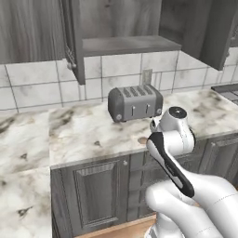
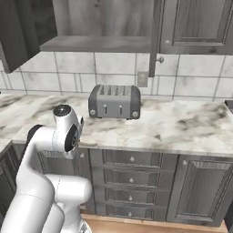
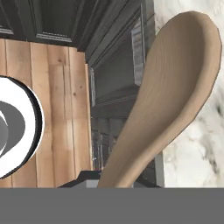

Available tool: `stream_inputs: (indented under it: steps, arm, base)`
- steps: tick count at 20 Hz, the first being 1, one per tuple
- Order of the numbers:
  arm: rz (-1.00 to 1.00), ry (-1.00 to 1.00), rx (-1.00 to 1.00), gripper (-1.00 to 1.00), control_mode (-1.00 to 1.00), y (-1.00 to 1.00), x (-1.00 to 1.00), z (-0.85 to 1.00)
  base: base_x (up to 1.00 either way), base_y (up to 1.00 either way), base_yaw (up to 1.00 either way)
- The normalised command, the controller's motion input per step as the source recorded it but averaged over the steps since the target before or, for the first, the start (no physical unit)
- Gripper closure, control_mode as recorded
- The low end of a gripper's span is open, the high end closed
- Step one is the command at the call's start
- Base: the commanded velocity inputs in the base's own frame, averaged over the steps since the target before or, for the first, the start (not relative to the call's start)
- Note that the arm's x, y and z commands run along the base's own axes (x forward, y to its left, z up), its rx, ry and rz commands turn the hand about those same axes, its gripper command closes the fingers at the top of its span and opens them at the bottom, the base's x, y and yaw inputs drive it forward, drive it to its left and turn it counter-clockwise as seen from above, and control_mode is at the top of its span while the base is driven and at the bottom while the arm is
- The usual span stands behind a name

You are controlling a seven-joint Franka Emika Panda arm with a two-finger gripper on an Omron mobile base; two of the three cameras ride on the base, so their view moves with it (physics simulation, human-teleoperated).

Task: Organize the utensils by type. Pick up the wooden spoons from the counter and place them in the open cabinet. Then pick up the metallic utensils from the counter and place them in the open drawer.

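In the hand view a pale tan wooden spoon [image 3: 175, 87] rises from between my fingers, its oval bowl hanging over the edge of the white marbled counter [image 3: 192, 144]. My gripper [image 3: 103, 183] is shut on its handle; the fingers hide the handle's lower end. The arm's wrist [image 1: 173, 128] hangs over the counter's front edge [image 1: 88, 132] before the toaster. The open cabinet [image 1: 130, 44] is above, its shelf bare [image 2: 95, 43]. The metallic utensils and the open drawer are out of view.
A grey four-slot toaster [image 1: 135, 103] [image 2: 113, 101] stands at the back of the counter under the cabinet. The cabinet's open door [image 1: 74, 42] juts out left of the shelf. Dark panelled base fronts [image 2: 132, 173] and wood floor [image 3: 52, 109] lie below.
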Motion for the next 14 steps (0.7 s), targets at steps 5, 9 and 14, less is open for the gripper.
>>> stream_inputs:
  steps: [5, 9, 14]
  arm:
    - [0.00, 0.00, 0.00, 1.00, 1.00, 0.00, 0.00, 0.00]
    - [0.00, 0.00, 0.00, 1.00, 1.00, 0.00, 0.00, 0.00]
    - [0.00, 0.00, 0.00, 1.00, 1.00, 0.00, 0.00, 0.00]
  base:
    - [0.69, 0.00, 0.13]
    - [0.58, 0.06, 0.16]
    - [0.53, 0.14, 0.16]
